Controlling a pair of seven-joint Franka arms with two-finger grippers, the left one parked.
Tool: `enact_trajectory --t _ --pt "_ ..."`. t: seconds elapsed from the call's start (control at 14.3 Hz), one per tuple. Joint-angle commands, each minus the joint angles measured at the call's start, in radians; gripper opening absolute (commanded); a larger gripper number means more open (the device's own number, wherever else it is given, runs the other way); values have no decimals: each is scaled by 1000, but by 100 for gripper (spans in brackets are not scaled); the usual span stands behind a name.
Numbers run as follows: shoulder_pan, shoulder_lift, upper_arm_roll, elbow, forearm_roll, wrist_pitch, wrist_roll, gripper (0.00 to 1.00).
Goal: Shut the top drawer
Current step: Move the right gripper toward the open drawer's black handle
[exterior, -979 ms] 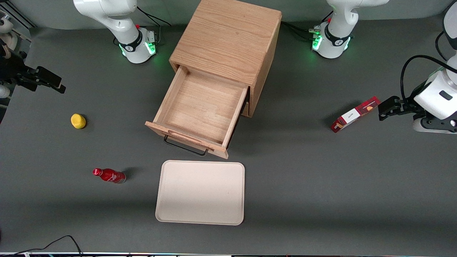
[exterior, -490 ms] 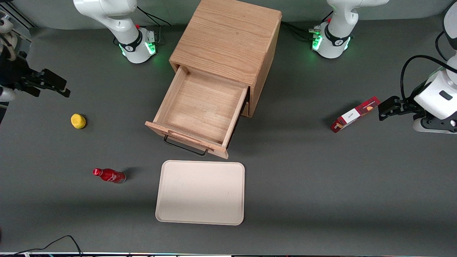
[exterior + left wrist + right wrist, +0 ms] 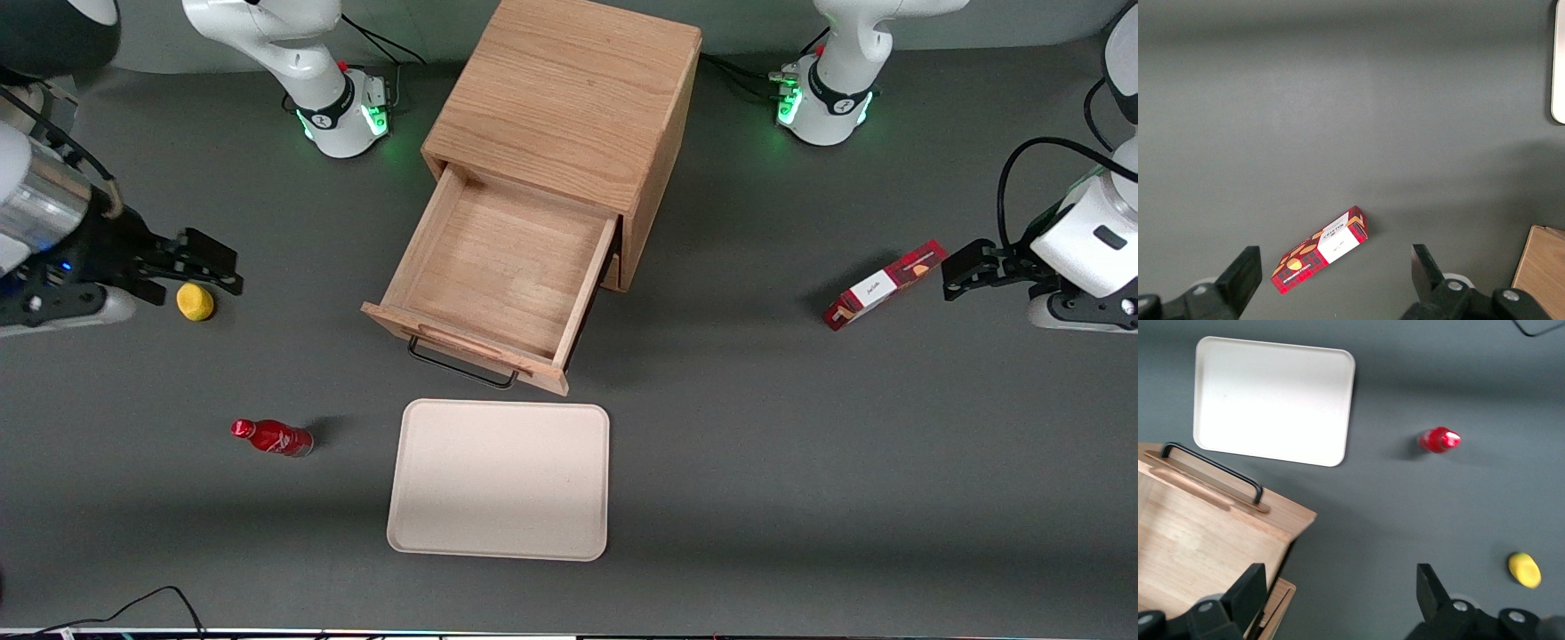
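A dark grey table (image 3: 765,462) carries a small oak cabinet (image 3: 569,98) standing between the two arm bases. The top drawer (image 3: 498,267) is pulled well out toward the front camera, its bare wooden floor in plain sight and its thin black wire handle (image 3: 462,366) hanging off the front panel; the right wrist view shows the same drawer (image 3: 1198,540) and handle (image 3: 1213,471). Just in front of the drawer, nearer the front camera, lies a cream rectangular tray (image 3: 500,478), apart from the handle. Toward the working arm's end of the table a yellow lemon-like fruit (image 3: 195,301) sits, and a red bottle (image 3: 272,437) stands upright nearer the camera. The gripper (image 3: 212,262) hangs well apart from the drawer, high above the table and clear of the fruit. Its fingers (image 3: 1435,590) stand spread apart, with nothing between them. Toward the parked arm's end lies a red patterned carton (image 3: 884,284).
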Motion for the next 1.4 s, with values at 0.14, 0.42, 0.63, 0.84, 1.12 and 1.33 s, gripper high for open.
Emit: enact_trajectory --t 0.14,0.42,0.63,0.84,1.12,1.33 --pt "11 98 88 116 -17 27 124 100" --pt "11 141 203 113 -34 115 127 100" --pt "11 169 230 113 -34 139 115 100" --pt "13 213 238 119 -34 176 -239 100" --pt "37 273 237 168 -37 153 -495 100" --pt "39 371 232 252 -60 118 -644 100"
